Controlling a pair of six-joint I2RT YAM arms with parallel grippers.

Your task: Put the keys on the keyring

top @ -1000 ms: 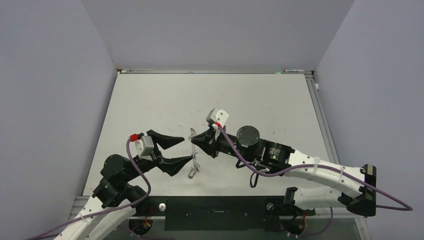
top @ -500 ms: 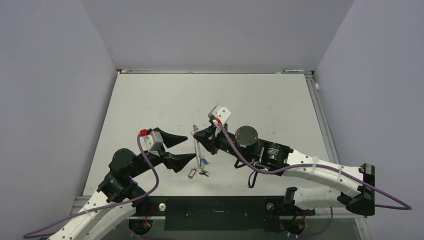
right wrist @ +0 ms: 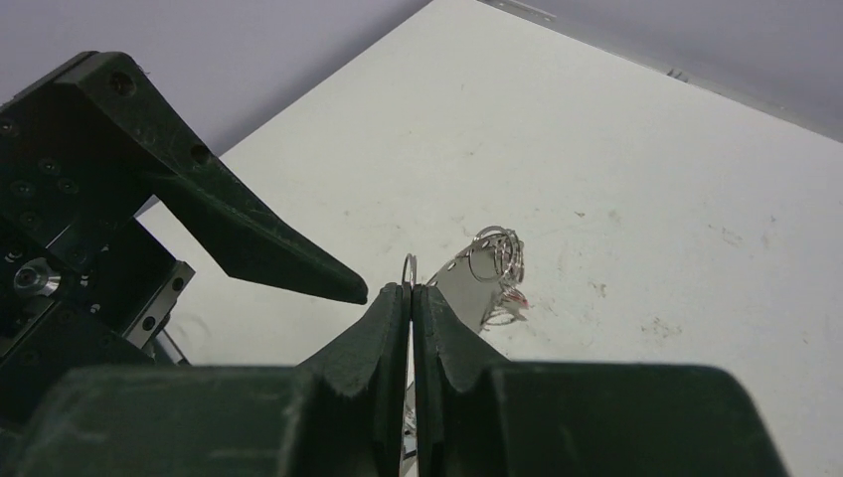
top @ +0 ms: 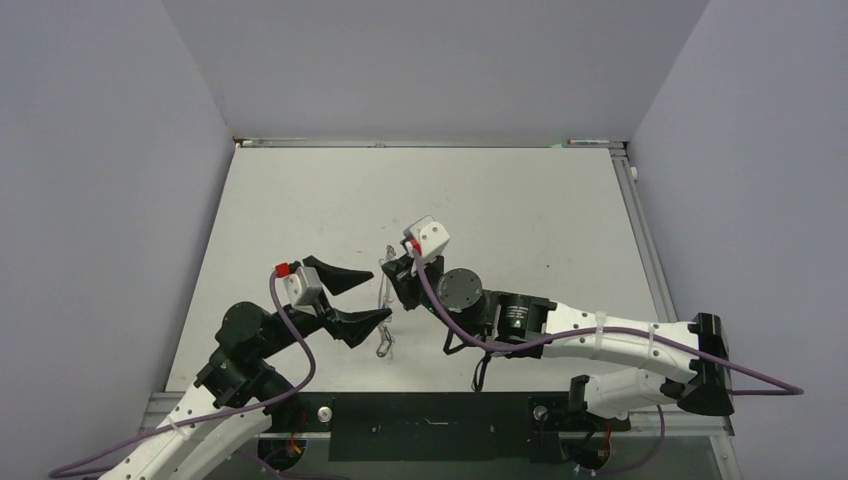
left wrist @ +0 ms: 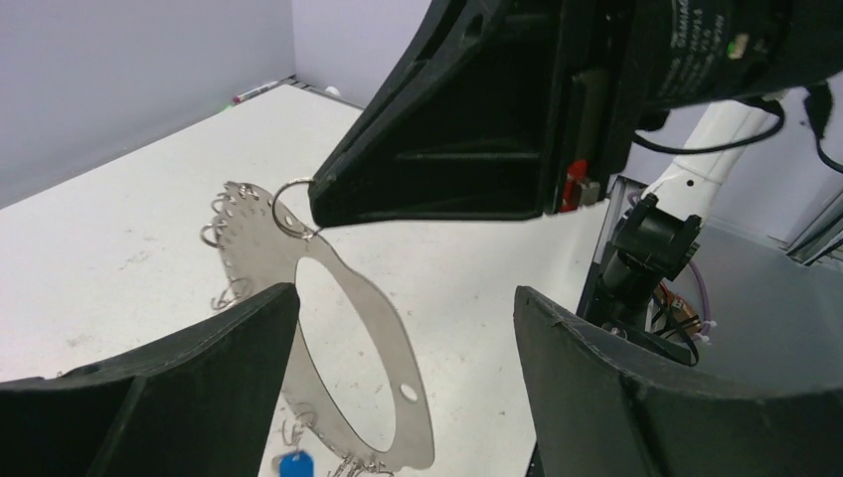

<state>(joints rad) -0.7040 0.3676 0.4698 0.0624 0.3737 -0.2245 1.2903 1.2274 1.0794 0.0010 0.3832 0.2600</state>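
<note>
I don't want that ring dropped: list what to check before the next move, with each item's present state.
1. Grip: right gripper shut on a small wire ring of the keyring: ok.
2. Readiness: left gripper open: ok.
3. Alignment: keyring held tilted in front of the left gripper: ok.
4. Sight: keys visible by the keyring's lower end: ok.
5. Whether the keys lie free on the table or hang from the keyring: they hang from it.

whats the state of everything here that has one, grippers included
left gripper: open, a finger on each side of the keyring
right gripper: shut on a small wire ring of the keyring
keyring: held on edge, tilted, blue tag hanging at its low end
keys: too small to pick out among the small rings
</note>
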